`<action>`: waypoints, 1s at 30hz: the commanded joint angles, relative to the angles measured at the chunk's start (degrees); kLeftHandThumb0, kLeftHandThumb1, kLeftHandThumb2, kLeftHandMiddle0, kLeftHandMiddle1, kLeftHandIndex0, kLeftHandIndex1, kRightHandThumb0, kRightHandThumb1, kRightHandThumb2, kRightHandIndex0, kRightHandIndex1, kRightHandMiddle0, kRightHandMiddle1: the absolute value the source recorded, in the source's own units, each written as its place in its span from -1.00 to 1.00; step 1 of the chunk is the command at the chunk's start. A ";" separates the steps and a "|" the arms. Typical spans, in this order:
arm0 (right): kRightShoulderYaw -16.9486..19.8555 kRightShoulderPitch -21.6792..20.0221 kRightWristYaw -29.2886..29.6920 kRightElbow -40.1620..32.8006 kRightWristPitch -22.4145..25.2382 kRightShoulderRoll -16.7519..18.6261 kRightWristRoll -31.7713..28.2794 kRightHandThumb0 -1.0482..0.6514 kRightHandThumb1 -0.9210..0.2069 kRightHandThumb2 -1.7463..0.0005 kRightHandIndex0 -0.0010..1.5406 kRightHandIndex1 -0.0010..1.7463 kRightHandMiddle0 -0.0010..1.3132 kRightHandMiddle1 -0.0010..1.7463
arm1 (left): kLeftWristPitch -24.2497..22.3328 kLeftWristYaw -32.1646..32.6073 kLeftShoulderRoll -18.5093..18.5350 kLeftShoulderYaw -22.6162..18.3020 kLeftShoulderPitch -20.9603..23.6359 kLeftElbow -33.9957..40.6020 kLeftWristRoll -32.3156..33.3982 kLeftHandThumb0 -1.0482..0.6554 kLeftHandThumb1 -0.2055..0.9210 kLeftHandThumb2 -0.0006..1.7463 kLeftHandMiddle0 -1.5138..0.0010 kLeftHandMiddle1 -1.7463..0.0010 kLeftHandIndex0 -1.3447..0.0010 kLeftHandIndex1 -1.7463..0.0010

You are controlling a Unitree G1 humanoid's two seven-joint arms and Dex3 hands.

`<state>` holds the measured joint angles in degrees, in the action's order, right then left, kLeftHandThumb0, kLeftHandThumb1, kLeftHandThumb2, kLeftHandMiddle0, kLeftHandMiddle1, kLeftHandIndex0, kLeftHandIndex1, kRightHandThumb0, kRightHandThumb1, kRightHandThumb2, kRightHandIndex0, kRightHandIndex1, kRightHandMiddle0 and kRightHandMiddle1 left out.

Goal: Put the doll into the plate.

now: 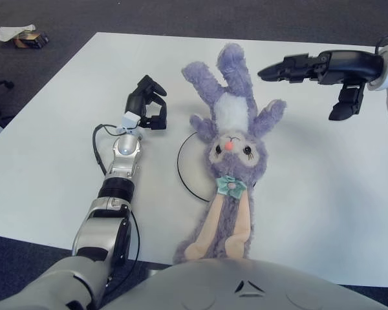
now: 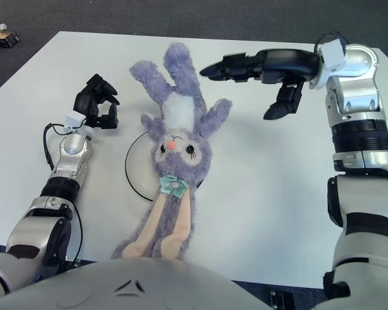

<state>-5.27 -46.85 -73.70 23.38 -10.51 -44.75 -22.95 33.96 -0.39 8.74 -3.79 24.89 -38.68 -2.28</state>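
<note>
Purple rabbit doll lying over the plate, both hands empty.

On the white table [image 1: 45, 148], the left hand [image 1: 147, 103] shows left of the doll, fingers curled and holding nothing. The doll [image 1: 231, 145] lies face up, its head and body covering most of the plate [image 1: 183, 169], long ears reaching toward the robot. Up and to the right, the right hand [image 1: 304, 66] hovers with fingers stretched out, grasping nothing, clear of the doll.

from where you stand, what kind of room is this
Probably an office or lab set up for robot trials: a plain white table on dark carpet, a purple plush doll lying over a plate, and some litter on the floor.
</note>
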 commanded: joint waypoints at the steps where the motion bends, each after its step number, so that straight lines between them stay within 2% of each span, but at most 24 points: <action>1: 2.77 1.82 3.57 -2.79 6.29 2.18 -2.11 -0.41 0.23 -0.15 -0.84 -0.67 -1.00 -0.08 | -0.27 -0.25 -1.59 0.34 -5.33 -3.18 0.24 0.22 -0.21 0.62 0.26 -1.00 0.19 -1.00; 5: 4.74 3.38 7.33 -5.91 10.23 2.94 -1.66 -0.23 0.39 -0.30 -0.97 -0.31 -1.00 0.08 | -0.03 0.07 -1.40 0.48 -5.33 -3.28 -0.26 0.22 -0.21 0.62 0.26 -1.00 0.19 -1.00; 8: 5.32 3.56 9.54 -7.38 12.56 3.46 -0.63 -0.10 0.45 -0.40 -0.99 -0.17 -1.00 0.15 | -0.06 0.16 -1.28 0.60 -5.41 -3.20 -0.56 0.22 -0.22 0.62 0.26 -1.00 0.19 -1.00; 12: 5.56 1.81 9.85 -7.38 16.85 3.11 -0.63 0.03 0.48 -0.49 -1.00 -0.03 -1.00 0.19 | -0.33 0.26 -1.31 0.61 -5.55 -2.92 -0.65 0.22 -0.22 0.62 0.26 -1.00 0.19 -1.00; 14: 5.59 1.46 10.56 -7.44 20.44 2.57 -0.57 0.09 0.47 -0.52 -0.98 0.04 -1.00 0.20 | -0.54 0.55 -1.24 0.69 -5.60 -2.77 -0.97 0.22 -0.22 0.62 0.26 -1.00 0.19 -1.00; 17: 5.57 0.40 11.84 -6.29 24.59 2.05 0.49 0.10 0.44 -0.53 -0.94 0.11 -1.00 0.22 | -0.56 0.99 -1.33 0.67 -5.68 -2.57 -1.19 0.22 -0.22 0.63 0.26 -1.00 0.19 -1.00; 20: 5.80 0.09 12.76 -5.10 25.73 2.14 1.70 0.02 0.34 -0.48 -0.89 0.18 -1.00 0.24 | -0.63 1.38 -1.34 0.72 -5.73 -2.44 -1.41 0.22 -0.22 0.63 0.26 -1.00 0.18 -1.00; 23: 6.91 1.91 15.39 -4.72 26.51 3.31 2.22 -0.03 0.26 -0.44 -0.86 0.22 -1.00 0.26 | -0.60 1.46 -1.43 0.81 -5.99 -2.13 -1.39 0.22 -0.22 0.63 0.26 -1.00 0.18 -1.00; 26: 8.51 4.25 19.18 -4.03 27.92 5.09 2.17 0.03 0.21 -0.47 -0.81 0.27 -1.00 0.35 | -0.46 1.31 -1.66 0.70 -6.09 -2.00 -0.88 0.22 -0.22 0.63 0.26 -1.00 0.18 -1.00; 30: 10.66 5.25 23.57 -2.70 29.05 6.84 1.98 0.08 0.17 -0.50 -0.71 0.35 -1.00 0.47 | -0.70 1.29 -1.82 0.59 -6.17 -1.77 -0.57 0.22 -0.23 0.63 0.25 -1.00 0.18 -1.00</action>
<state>3.64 -43.38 -53.18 19.31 17.41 -39.58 -21.18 33.90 0.58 8.71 -3.71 24.42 -37.75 -2.69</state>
